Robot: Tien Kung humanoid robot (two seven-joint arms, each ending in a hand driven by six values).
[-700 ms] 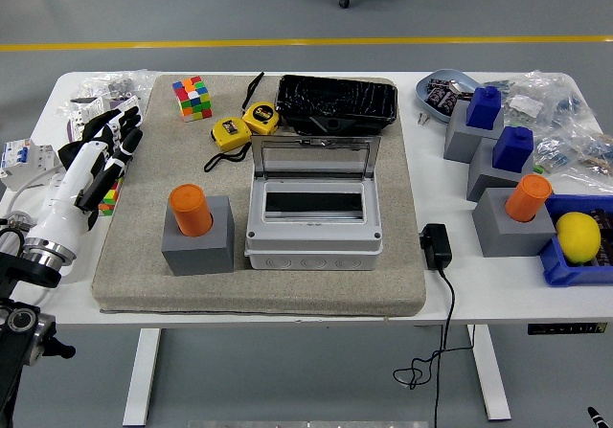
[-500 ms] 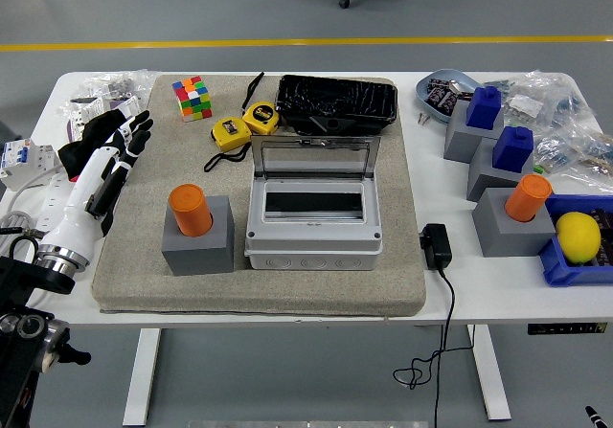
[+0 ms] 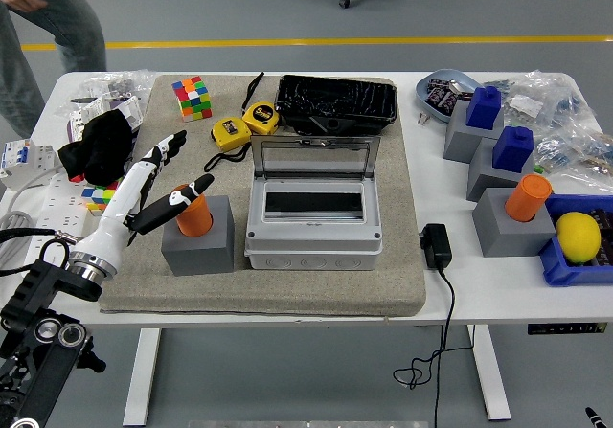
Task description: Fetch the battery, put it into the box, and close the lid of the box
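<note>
Fingers of my left hand (image 3: 158, 184) are spread, holding nothing, thumb just touching the orange cylindrical battery (image 3: 192, 210), which stands upright in its grey block holder (image 3: 198, 241). At its three o'clock, the grey plastic box (image 3: 314, 219) waits, lid raised to receive it.

The orange battery (image 3: 194, 214) stands upright in a grey block (image 3: 198, 243), just left of the grey box (image 3: 314, 222), whose lid (image 3: 315, 158) is open.
</note>
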